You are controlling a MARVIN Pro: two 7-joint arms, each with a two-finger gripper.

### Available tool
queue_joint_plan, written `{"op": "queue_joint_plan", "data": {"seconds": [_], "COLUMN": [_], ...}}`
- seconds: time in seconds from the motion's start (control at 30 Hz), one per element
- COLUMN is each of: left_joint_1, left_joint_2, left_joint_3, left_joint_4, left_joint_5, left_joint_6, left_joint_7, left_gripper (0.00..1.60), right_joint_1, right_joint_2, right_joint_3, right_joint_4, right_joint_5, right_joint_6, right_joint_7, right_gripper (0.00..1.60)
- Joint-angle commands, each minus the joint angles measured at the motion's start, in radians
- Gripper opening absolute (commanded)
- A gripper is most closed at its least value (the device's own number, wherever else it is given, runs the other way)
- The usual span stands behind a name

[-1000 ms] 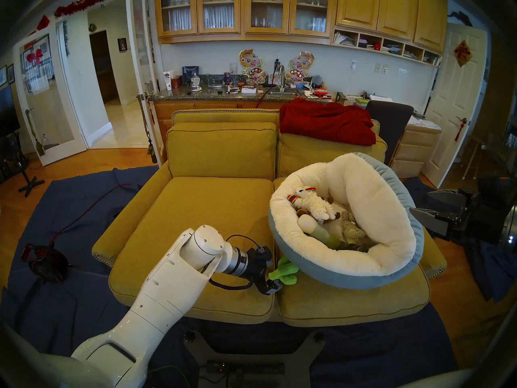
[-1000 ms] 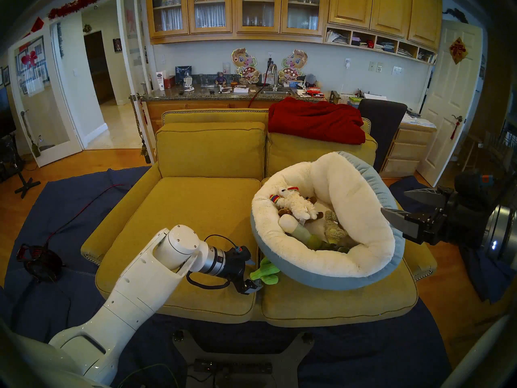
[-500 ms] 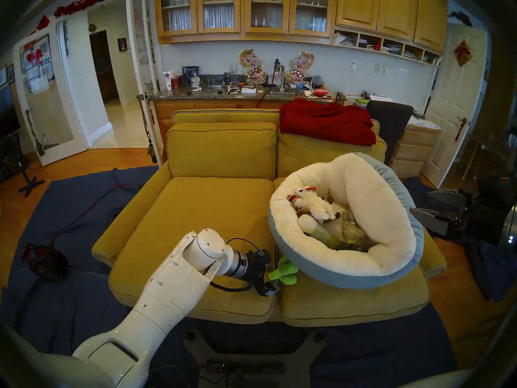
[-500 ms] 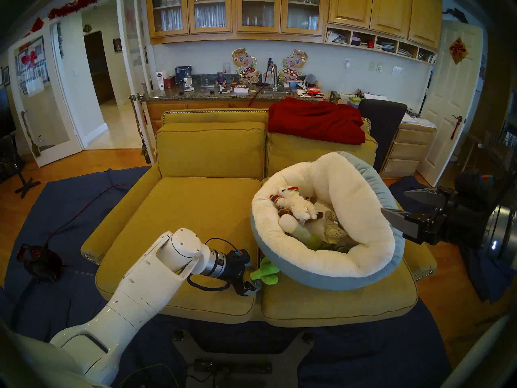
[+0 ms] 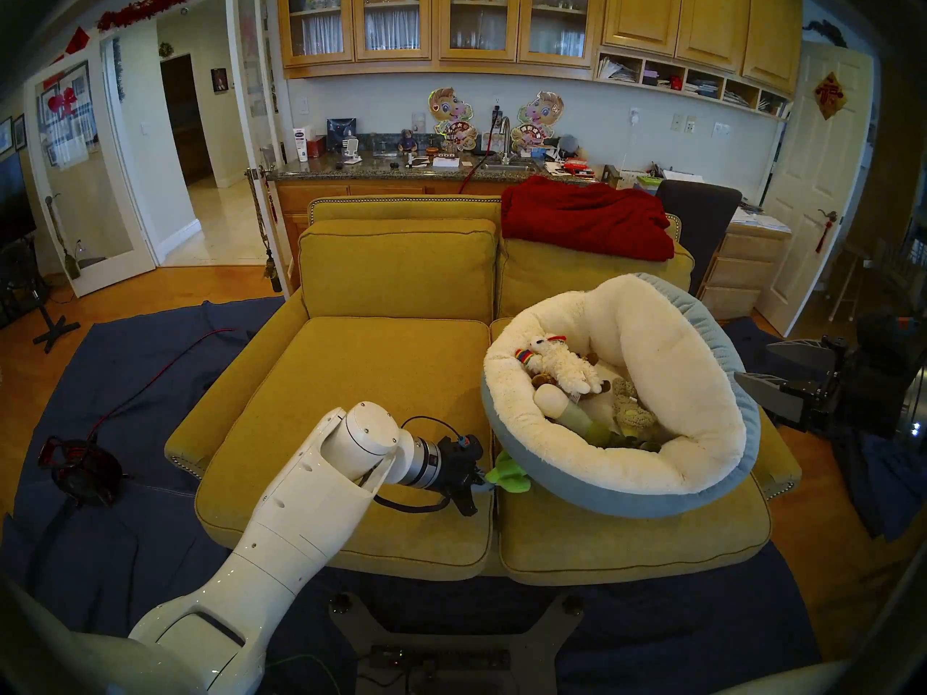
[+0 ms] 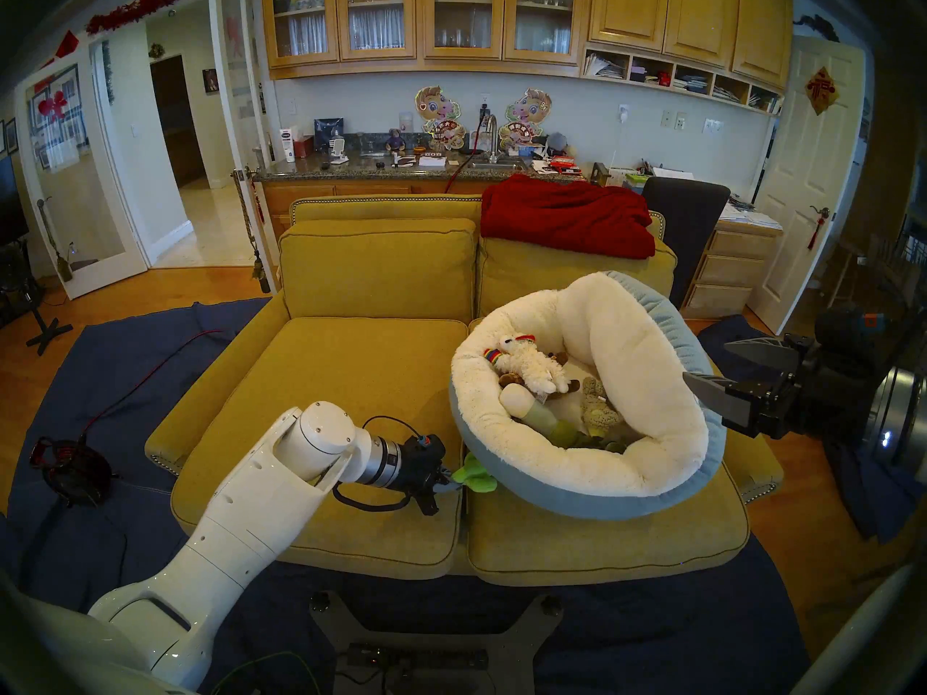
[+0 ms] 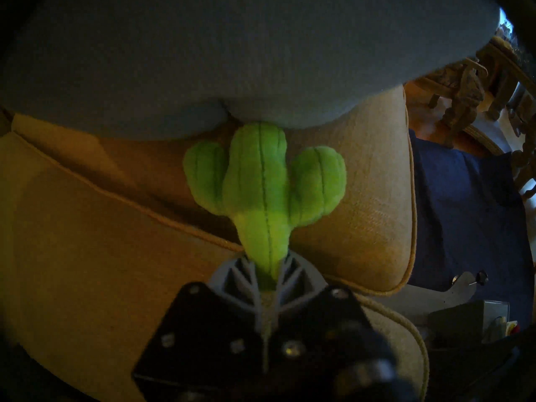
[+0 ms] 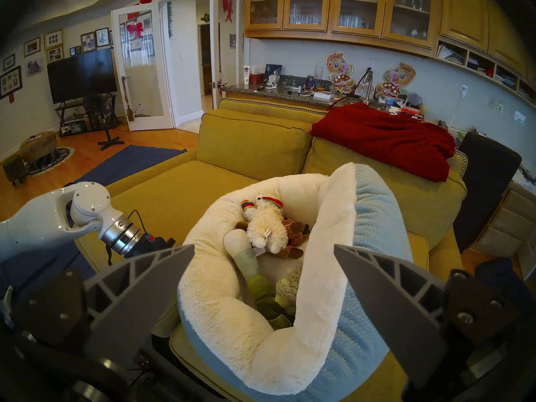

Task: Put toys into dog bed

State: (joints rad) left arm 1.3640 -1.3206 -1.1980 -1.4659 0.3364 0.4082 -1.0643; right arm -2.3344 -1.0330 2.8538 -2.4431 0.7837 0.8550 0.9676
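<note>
Mostly hidden: the bright green cactus [image 5: 507, 478] shows only partly at lower centre of the head views, its top tucked under the blue rim of the dog bed [image 5: 627, 503].
Left gripper [image 7: 268, 272]: the fingers [image 7: 232, 279] are closed on the narrow base of the cactus [image 7: 265, 186], plain in the left wrist view; from the head views the fingers are nearly hidden behind the black wrist body.
Cactus position: outside the bed, over the seam between the two seat cushions of the yellow sofa [image 5: 361, 378]; whether it touches the cushion cannot be told.
Dog bed contents: white fluffy lamb [image 5: 564, 365] lies on top at centre right, over the brown knitted animal [image 8: 294, 233], which is mostly covered.
Leek: the long white-green leek [image 5: 567, 410] runs down to the lower right, its green end lost in shadow.
Grey toy: the grey mottled animal [image 5: 632, 410] is partly behind the bed's tall right bolster.
Right gripper [image 8: 264, 279]: fingers [image 8: 385, 291] spread wide, holding nothing, at the right edge beside the bed, the arm cut off by the dark rim.
Behind: a red blanket [image 5: 587, 217] drapes over the sofa back.
</note>
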Motion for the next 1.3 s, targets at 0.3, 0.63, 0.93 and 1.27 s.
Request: {"op": "queue_joint_plan", "data": {"seconds": [0.3,0.63,0.93,1.27], "left_joint_1": [-0.071,-0.086,-0.17,-0.253], "left_joint_2": [0.141,0.173,0.113,-0.004], "left_joint_3": [-0.212,-0.291,-0.247,-0.144], "left_joint_4": [-0.229,-0.333,-0.392,-0.347], "left_joint_5": [-0.042,-0.065,-0.06,-0.025], "left_joint_6": [0.024,0.071,0.145,0.175], "left_joint_7": [-0.069,-0.127,-0.141,-0.081], "left_gripper": [0.0,0.0,0.0,0.0], "right_joint_1": [0.003,0.003,0.003,0.003], "right_joint_2": [0.002,0.002,0.002,0.002], "right_joint_3": [0.008,0.009,0.009,0.009], "right_joint_4": [0.0,0.0,0.0,0.0], "right_joint_5": [-0.001,-0.001,-0.001,-0.001], "right_joint_6": [-0.001,-0.001,-0.001,-0.001], "right_joint_7": [0.0,0.0,0.0,0.0], "right_gripper": [1.6,1.6,1.6,1.6]}}
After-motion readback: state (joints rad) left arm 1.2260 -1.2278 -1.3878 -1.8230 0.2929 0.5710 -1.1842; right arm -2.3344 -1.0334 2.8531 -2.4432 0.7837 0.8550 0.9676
